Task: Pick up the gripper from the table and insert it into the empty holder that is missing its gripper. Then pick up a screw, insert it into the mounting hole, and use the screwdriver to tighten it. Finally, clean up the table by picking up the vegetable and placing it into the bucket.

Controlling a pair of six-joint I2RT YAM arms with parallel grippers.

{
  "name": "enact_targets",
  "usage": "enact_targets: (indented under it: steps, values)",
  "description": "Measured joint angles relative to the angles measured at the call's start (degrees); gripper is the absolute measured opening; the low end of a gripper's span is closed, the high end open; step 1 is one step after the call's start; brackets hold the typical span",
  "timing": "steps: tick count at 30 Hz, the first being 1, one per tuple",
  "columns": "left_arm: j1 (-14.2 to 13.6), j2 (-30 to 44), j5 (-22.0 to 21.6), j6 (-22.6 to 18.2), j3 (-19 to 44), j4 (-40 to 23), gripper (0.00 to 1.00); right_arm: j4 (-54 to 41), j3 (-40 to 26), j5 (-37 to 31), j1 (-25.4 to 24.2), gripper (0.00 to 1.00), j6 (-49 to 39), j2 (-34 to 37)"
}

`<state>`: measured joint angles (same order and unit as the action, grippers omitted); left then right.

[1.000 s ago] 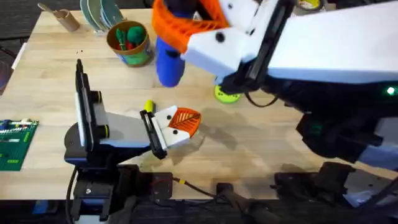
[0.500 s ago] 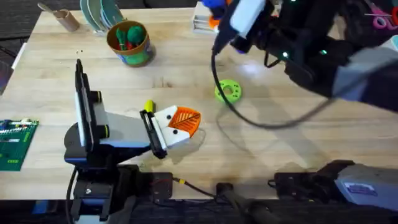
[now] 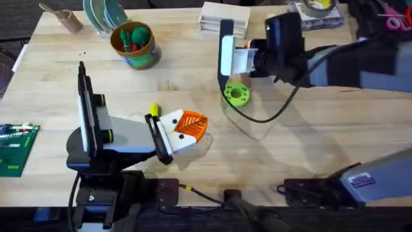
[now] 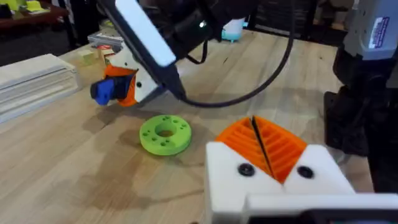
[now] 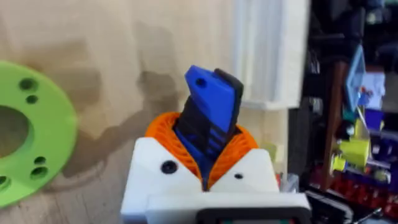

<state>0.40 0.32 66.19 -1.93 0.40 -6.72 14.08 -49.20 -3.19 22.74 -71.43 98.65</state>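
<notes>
Right pincer (image 5: 205, 158) around screwdriver (image 5: 208, 118)

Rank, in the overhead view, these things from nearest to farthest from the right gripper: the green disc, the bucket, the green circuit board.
From the right gripper, which holds the blue screwdriver:
1. Green disc, just below it in the view, mid-table.
2. Bucket, across at the far left.
3. Green circuit board, at the table's left near edge.

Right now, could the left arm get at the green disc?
Probably yes: the green disc lies on bare table ahead of the left gripper, though the right gripper with the screwdriver hangs close beside it.
</notes>
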Motion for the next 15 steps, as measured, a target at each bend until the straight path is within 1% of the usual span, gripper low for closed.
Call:
enact_targets:
  steps: [5,6,9,11,13,14,15]
  values:
    - [0.0,0.0,0.0,0.0,0.0,0.0,0.003,0.63,-0.94,-2.08,0.0,0.031,-2.38,3.47]
    - [0.0,0.0,0.0,0.0,0.0,0.0,0.004,0.56,-1.13,-2.35,0.02,0.058,-2.52,3.85]
    - [0.0,0.0,0.0,0.0,0.0,0.0,0.003,0.53,-1.32,-3.18,0.48,0.388,-1.95,4.03]
    - [0.0,0.0,0.0,0.0,0.0,0.0,0.003,1.05,-1.74,-3.7,0.74,0.682,-2.09,3.96]
    - [0.0,0.0,-0.02,0.0,0.0,0.0,0.003,1.76,-2.53,-4.66,0.94,0.949,-2.16,3.79]
    - [0.0,-0.01,-0.02,0.0,0.0,0.0,0.003,1.66,-2.8,-4.69,1.03,0.981,-1.85,3.61]
    - [0.0,0.0,-0.02,0.0,0.0,0.0,0.003,1.53,-2.81,-4.88,1.37,0.988,-1.64,3.63]
